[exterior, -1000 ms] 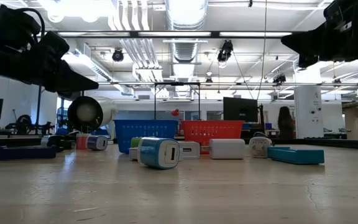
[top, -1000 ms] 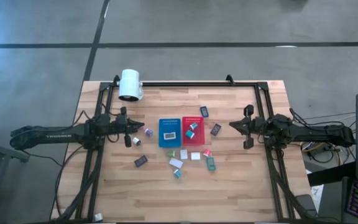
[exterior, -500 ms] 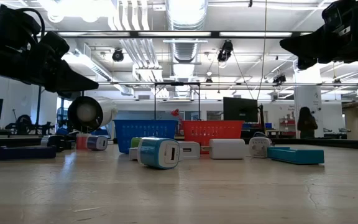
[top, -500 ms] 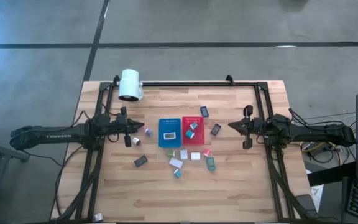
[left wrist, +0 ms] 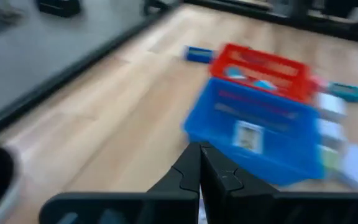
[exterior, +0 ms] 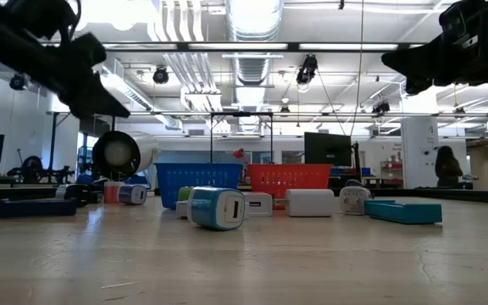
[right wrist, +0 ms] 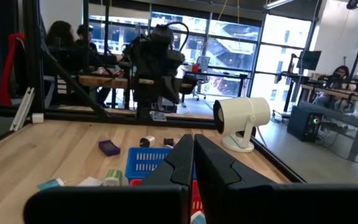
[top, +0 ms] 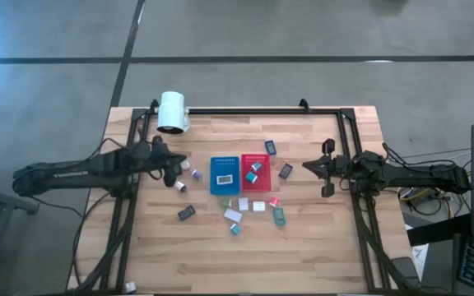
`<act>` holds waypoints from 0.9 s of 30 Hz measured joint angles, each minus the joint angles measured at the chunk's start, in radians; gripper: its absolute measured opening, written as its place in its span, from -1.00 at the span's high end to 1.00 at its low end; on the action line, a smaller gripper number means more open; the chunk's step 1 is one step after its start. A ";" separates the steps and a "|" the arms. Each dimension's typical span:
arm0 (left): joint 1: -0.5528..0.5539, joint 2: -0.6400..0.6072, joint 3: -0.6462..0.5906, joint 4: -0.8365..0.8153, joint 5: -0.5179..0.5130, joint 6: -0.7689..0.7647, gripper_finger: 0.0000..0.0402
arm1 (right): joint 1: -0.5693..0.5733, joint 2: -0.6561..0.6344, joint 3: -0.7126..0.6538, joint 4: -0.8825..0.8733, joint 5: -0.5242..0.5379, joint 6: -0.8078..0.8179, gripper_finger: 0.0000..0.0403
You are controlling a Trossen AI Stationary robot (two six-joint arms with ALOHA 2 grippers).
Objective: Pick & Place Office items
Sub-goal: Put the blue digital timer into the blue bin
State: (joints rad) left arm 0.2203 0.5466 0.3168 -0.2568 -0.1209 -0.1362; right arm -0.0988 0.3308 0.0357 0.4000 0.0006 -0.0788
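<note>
While both arms hung above the bench (top: 303,247), neither tool had hold of anything: the left tool (top: 174,167) was pressed shut and empty over the left part of the bench, near the blue tray (top: 223,174), and the right tool (top: 309,165) waited, likewise shut and empty, well to the right of the red tray (top: 255,173). By the look of it the sorting was barely begun. One white item (top: 224,176) lay in the blue tray and two teal ones (top: 254,170) in the red tray, while most office items (top: 234,216) were scattered loose on the wood around and nearer than the trays, with a few more at the far side and left. A white cylinder (top: 172,112) stood at the far left corner. Which loose piece the left tool would go for could not be told. The left wrist view was smeared, so the items past the trays were mere patches, and from table height the trays hid their own contents.
</note>
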 joint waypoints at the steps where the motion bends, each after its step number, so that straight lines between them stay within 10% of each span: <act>1: -0.004 0.020 0.026 -0.031 0.043 -0.008 0.97 | 0.000 -0.001 0.000 0.000 0.000 0.000 0.96; 19: -0.373 0.384 0.187 -0.324 0.281 -0.491 0.95 | 0.000 -0.001 0.000 -0.006 0.000 0.030 0.96; 27: -0.516 0.560 0.286 -0.324 0.316 -0.646 0.56 | 0.000 -0.002 0.001 -0.037 0.000 0.027 0.96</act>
State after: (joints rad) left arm -0.2952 1.1066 0.6025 -0.5804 0.1951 -0.7822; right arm -0.0986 0.3292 0.0364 0.3625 0.0006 -0.0521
